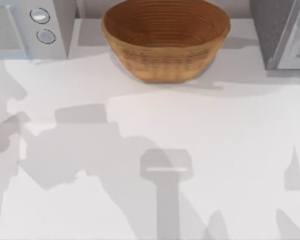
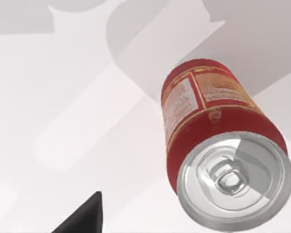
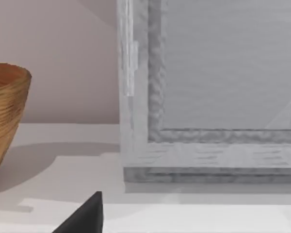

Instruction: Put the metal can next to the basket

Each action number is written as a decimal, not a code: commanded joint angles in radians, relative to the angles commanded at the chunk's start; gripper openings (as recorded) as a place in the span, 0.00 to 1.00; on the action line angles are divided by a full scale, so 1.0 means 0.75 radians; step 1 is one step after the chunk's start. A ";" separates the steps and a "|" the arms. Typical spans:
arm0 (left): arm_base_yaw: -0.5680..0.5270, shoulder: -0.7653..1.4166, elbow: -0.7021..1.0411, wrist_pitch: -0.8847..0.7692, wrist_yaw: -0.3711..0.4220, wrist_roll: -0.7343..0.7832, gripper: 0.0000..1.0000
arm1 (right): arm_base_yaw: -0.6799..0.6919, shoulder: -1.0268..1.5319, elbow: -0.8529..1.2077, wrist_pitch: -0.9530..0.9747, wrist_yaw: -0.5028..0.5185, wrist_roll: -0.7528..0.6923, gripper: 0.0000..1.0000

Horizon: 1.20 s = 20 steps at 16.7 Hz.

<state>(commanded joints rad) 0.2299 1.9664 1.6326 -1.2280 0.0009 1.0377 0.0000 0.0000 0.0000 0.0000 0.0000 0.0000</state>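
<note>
Seen from above, the large round tan-brown wicker basket (image 1: 165,37) sits at twelve o'clock on the white table (image 1: 215,150), between a pale appliance with two dials (image 1: 32,25) and a grey box (image 1: 282,32). From the left wrist, the small red metal can with silver top (image 2: 218,141) stands on the table under a dark fingertip (image 2: 85,216), ungripped; I cannot tell either gripper's finger spread. From the right wrist, the basket's rim and the grey box loom close, so a careless sweep could, I judge, topple the can or strike the box.
</note>
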 joint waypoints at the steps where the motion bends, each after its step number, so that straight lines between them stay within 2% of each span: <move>1: 0.002 0.015 0.015 -0.008 0.001 0.007 1.00 | 0.000 0.000 0.000 0.000 0.000 0.000 1.00; 7: -0.004 0.015 0.009 -0.002 0.000 0.006 1.00 | 0.000 0.000 0.000 0.000 0.000 0.000 1.00; 14: 0.004 0.075 -0.197 0.267 0.002 0.010 1.00 | 0.000 0.000 0.000 0.000 0.000 0.000 1.00; 19: 0.005 0.080 -0.214 0.285 0.002 0.011 1.00 | 0.000 0.000 0.000 0.000 0.000 0.000 1.00; 20: 0.005 0.080 -0.214 0.285 0.002 0.011 0.92 | 0.000 0.000 0.000 0.000 0.000 0.000 1.00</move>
<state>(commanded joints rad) 0.2334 2.0267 1.4719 -1.0139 0.0022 1.0460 0.0000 0.0000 0.0000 0.0000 0.0000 0.0000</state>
